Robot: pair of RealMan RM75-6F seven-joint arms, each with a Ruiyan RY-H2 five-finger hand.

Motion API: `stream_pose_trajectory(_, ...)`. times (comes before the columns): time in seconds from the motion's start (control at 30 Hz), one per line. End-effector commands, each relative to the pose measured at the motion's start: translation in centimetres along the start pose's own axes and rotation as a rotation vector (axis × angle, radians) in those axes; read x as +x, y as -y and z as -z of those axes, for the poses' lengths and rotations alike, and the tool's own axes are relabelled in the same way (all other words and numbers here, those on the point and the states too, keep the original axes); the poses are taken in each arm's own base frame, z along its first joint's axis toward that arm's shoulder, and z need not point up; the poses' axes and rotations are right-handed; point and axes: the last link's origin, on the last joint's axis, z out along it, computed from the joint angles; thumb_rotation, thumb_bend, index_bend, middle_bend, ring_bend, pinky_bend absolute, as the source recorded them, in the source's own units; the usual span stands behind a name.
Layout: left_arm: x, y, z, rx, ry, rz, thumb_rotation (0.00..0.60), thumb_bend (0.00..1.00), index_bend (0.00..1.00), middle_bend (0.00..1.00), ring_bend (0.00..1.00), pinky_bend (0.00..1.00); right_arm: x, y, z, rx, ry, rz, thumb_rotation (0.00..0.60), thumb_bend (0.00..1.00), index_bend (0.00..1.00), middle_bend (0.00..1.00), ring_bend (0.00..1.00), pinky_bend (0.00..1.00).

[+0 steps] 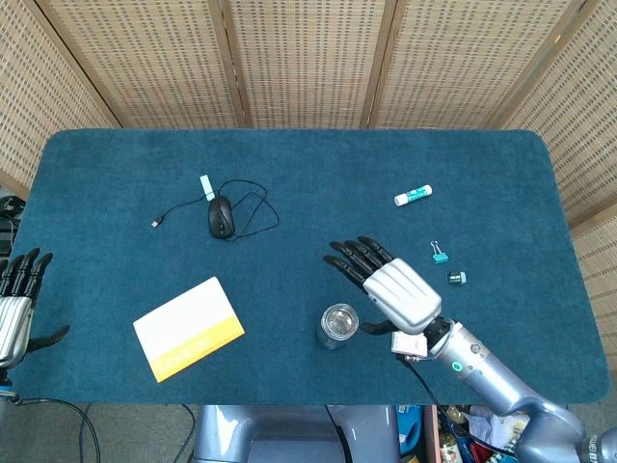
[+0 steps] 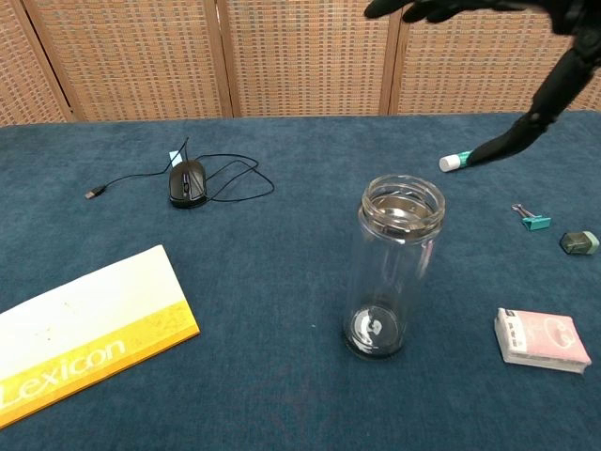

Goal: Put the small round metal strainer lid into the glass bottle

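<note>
The thin, light, stiff strainer lid sits in the fragile, slippery glass bottle mouth; take its rim. At 3 o'clock, right hand is spread, empty.

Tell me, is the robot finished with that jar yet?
Looks nearly done: the strainer lid sits in the neck of the glass bottle. The right hand holds nothing, fingers spread, beside the bottle. The left hand waits at the table edge. Nothing obvious remains.
</note>
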Motion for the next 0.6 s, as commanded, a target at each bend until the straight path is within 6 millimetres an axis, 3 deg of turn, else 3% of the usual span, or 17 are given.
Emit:
stream_pose_trajectory(0.03,0.1,0.1,0.1,-0.003,0.001,0.006,0.600,0.05,0.00,0.00,0.00,0.00,1.5,-2.3,3.3,-0.040,-0.117,0.095,0.600,0.02,0.04,0.00,0.00,0.00)
stream_pose_trajectory(0.23,0.4,0.2,0.5,-0.017,-0.011,0.028,0.600,0.05,0.00,0.00,0.00,0.00,0.5,-7.4,9.8,-0.188,-0.302,0.160,0.600,0.00,0.01,0.00,0.00,0.00)
stream_pose_trajectory(0.43,0.5,0.5,0.5,-0.019,-0.014,0.045,0.600,0.05,0.00,0.00,0.00,0.00,-2.3,-9.6,14.4,-0.300,-0.352,0.181,0.600,0.00,0.00,0.00,0.00,0.00)
stream_pose_trajectory(0.6,0.6,0.8,0.5,-0.016,-0.018,0.057,0.600,0.05,0.00,0.00,0.00,0.00,-4.8,-10.0,17.1,-0.408,-0.338,0.217,0.600,0.00,0.00,0.00,0.00,0.00)
